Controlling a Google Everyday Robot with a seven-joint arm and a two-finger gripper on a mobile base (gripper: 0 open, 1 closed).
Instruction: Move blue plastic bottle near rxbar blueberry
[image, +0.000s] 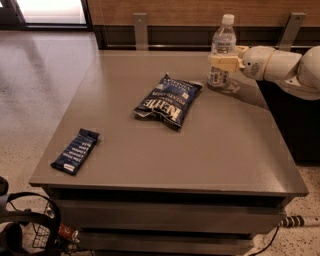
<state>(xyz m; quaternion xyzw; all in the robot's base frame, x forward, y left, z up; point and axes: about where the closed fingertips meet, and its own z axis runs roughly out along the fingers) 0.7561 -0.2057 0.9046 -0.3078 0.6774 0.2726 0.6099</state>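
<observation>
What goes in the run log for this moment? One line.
gripper at blue plastic bottle | bottle upright, far right of table | rxbar blueberry front left

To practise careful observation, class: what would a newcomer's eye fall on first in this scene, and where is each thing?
The gripper, on a white arm at the right, is at the bottle standing at the table's far right. A Kettle chip bag lies mid-table, and the bar lies at the near left corner.
</observation>
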